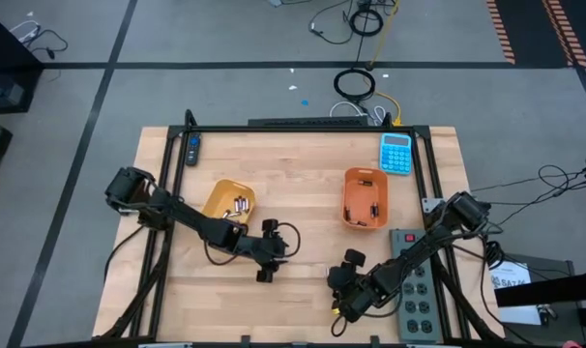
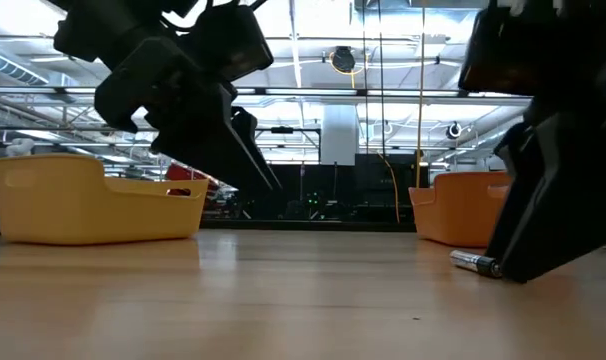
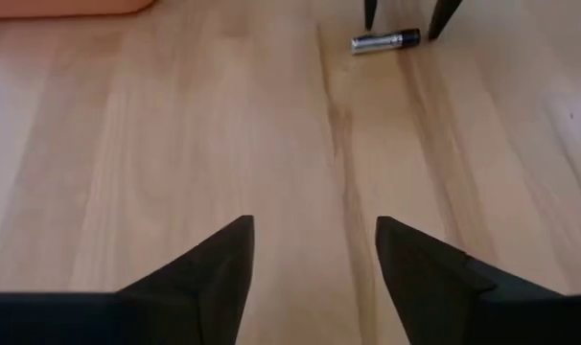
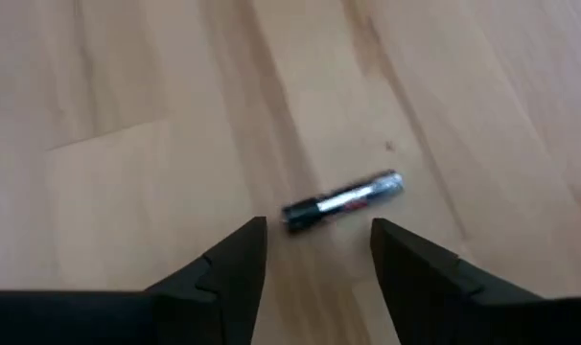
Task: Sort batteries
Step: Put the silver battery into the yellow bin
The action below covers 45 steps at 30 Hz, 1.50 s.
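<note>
One silvery battery with a dark end (image 4: pixel 343 201) lies flat on the wooden table, also seen in the left wrist view (image 3: pixel 386 40) and the low view (image 2: pixel 478 262). My right gripper (image 4: pixel 316 235) is open and low over it, fingertips standing on either side of it without clearly touching. My left gripper (image 3: pixel 314 240) is open above bare wood near the table's middle (image 1: pixel 272 256), facing the right gripper. More batteries lie in the yellow tray (image 1: pixel 219 196) and in the orange tray (image 1: pixel 353 184).
A blue calculator (image 1: pixel 396 153) lies at the far right. A grey power strip (image 1: pixel 416 290) runs along the right edge beside my right arm. A dark remote (image 1: pixel 193 148) lies at the far left. Bare wood stretches between the two trays and along the near edge.
</note>
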Motion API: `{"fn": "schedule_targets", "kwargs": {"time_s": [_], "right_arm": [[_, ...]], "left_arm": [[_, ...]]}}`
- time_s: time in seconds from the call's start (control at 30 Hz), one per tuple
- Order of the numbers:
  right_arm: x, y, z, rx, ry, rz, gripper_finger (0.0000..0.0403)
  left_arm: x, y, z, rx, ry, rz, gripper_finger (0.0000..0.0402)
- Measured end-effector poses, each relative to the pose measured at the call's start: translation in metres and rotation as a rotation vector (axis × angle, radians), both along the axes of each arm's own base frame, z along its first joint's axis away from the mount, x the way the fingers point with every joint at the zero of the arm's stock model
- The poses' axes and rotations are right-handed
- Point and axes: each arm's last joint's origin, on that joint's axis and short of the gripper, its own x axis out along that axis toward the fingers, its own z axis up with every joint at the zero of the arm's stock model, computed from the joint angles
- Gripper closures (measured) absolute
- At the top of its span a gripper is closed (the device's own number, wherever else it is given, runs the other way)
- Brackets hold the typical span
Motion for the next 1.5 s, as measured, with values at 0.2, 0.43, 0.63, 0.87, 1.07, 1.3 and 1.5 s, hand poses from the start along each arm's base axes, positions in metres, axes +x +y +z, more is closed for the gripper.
{"fn": "schedule_targets", "kwargs": {"time_s": [0.2, 0.43, 0.63, 0.87, 1.07, 1.3, 1.5], "right_arm": [[0.002, -0.001, -0.002, -0.029, 0.001, 0.028, 0.0220], [0.002, -0.001, -0.001, -0.023, 0.003, 0.032, 0.0218], [0.002, 0.000, 0.000, -0.031, 0.005, 0.054, 0.0218], [0.003, 0.003, 0.010, -0.039, 0.026, 0.083, 0.0218], [-0.001, 0.010, 0.015, -0.054, 0.048, 0.114, 0.0218], [-0.006, 0.010, 0.013, -0.043, 0.116, 0.132, 0.0218], [-0.007, 0.008, 0.012, -0.045, 0.170, 0.172, 0.0216]], "left_arm": [[-0.001, 0.000, -0.001, -0.016, 0.009, 0.017, 0.0169], [-0.001, 0.000, 0.000, -0.017, 0.009, 0.017, 0.0168], [0.000, 0.000, 0.000, -0.017, 0.008, 0.017, 0.0168], [-0.001, 0.000, -0.001, -0.015, 0.017, 0.019, 0.0168], [-0.002, 0.001, -0.002, -0.076, 0.034, 0.084, 0.0168], [-0.004, -0.002, -0.002, -0.083, 0.044, 0.081, 0.0168], [0.000, -0.007, 0.003, -0.120, 0.038, 0.044, 0.0168]]}}
